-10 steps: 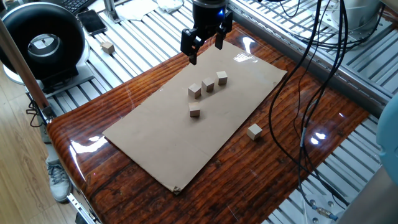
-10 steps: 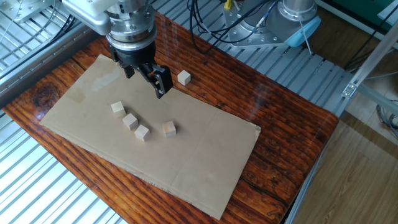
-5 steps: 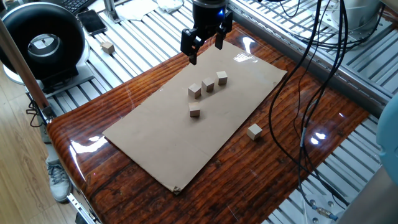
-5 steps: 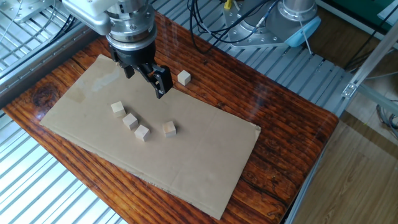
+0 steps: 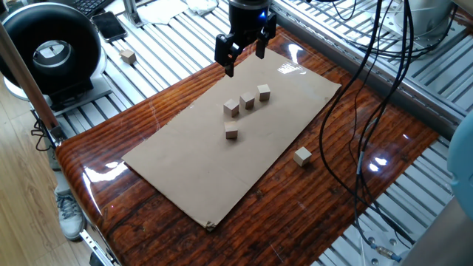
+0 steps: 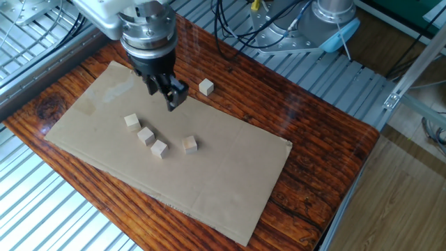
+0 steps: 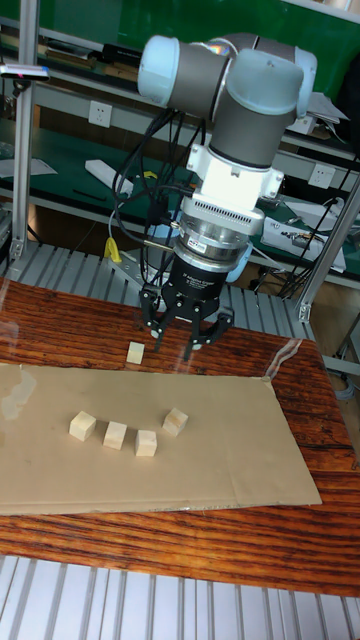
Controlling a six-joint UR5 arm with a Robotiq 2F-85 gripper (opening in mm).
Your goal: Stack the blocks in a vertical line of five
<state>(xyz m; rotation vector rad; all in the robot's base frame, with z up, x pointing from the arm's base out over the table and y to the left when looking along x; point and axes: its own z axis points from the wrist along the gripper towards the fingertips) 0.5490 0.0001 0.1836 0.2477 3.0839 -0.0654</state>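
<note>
Three blocks lie in a diagonal row on the cardboard: (image 5: 264,92), (image 5: 247,101), (image 5: 232,108). The same row shows as (image 6: 132,123), (image 6: 145,135), (image 6: 159,148). A separate block (image 5: 231,132) (image 6: 189,144) (image 7: 175,421) lies near them. Another block (image 5: 301,156) (image 6: 205,86) (image 7: 136,352) rests on bare table wood off the sheet. My gripper (image 5: 242,58) (image 6: 171,97) (image 7: 185,345) hangs open and empty above the sheet's far edge, between the row and the lone block, touching none.
The brown cardboard sheet (image 5: 207,170) covers part of the glossy wooden table (image 5: 355,192). Black cables (image 5: 362,81) hang over the right side. A round black device (image 5: 52,52) and one more small tan cube (image 5: 128,56) sit on the metal slats off the table.
The gripper has turned about its wrist axis, so its fingers now line up in the other fixed view. No block has moved.
</note>
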